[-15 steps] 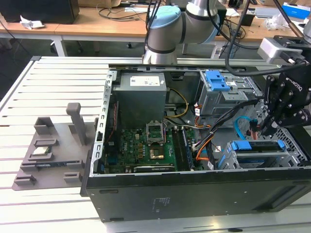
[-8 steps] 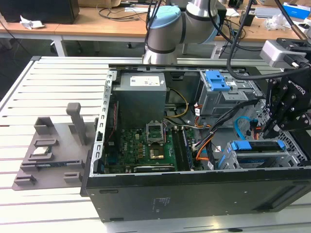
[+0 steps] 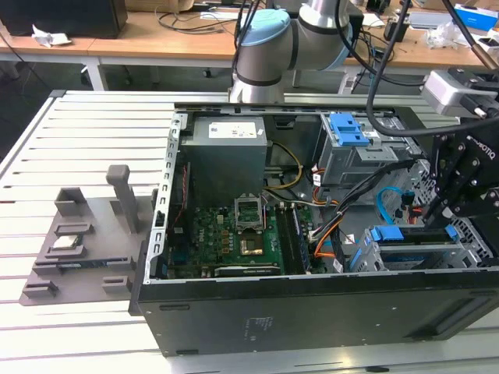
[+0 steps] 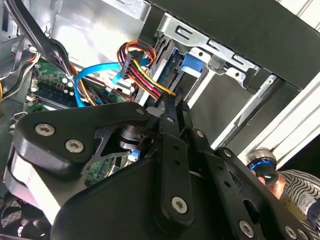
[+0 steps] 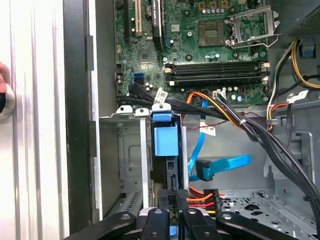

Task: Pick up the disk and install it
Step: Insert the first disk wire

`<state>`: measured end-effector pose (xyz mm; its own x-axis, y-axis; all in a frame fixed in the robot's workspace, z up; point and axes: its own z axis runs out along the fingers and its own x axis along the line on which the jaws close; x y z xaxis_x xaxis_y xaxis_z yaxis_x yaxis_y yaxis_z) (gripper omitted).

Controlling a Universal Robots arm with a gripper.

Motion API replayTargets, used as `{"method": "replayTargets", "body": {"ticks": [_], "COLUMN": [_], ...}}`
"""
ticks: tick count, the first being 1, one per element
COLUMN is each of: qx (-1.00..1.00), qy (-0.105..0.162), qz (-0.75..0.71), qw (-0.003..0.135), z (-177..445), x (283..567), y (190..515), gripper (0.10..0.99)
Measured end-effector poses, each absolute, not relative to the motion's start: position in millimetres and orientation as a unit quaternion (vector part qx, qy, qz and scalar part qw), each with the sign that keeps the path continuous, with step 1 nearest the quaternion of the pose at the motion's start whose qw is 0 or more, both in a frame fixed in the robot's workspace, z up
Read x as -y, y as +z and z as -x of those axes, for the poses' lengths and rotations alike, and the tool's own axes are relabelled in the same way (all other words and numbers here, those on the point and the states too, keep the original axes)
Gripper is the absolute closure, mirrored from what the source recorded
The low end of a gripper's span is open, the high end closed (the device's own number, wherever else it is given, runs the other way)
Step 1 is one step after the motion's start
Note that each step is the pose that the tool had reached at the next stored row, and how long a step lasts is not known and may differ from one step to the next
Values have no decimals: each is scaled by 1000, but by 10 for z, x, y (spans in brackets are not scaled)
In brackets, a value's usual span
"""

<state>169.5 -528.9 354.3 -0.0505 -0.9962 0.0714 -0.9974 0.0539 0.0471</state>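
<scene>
The disk (image 3: 413,236) stands on edge in the metal drive cage (image 3: 390,261) at the case's front corner on the exterior view's right, its blue rail frame showing on top. The first wrist view looks along the disk (image 5: 165,141) and its blue end tab in the cage slot. My gripper (image 3: 447,224) hangs just over the cage. In both wrist views my gripper (image 5: 174,199) (image 4: 174,103) has its fingers drawn together, tips at the disk's (image 4: 169,70) end beside the red-yellow-black power plug (image 4: 145,75). Nothing sits between the fingers.
The open case holds a motherboard (image 3: 234,234), a grey power supply (image 3: 226,156), a second cage with a blue latch (image 3: 351,128), and blue and orange cables (image 5: 220,165) close to my fingers. A grey parts fixture (image 3: 78,249) lies at the exterior view's left. A striped sleeve (image 4: 297,187) is nearby.
</scene>
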Motion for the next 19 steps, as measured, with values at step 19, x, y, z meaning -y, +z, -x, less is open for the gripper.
{"method": "replayTargets", "body": {"ticks": [19], "qx": [725], "qy": [8], "qz": [-688], "qw": [42], "z": [-1743], "x": [5232], "y": [3386], "gripper": [922]}}
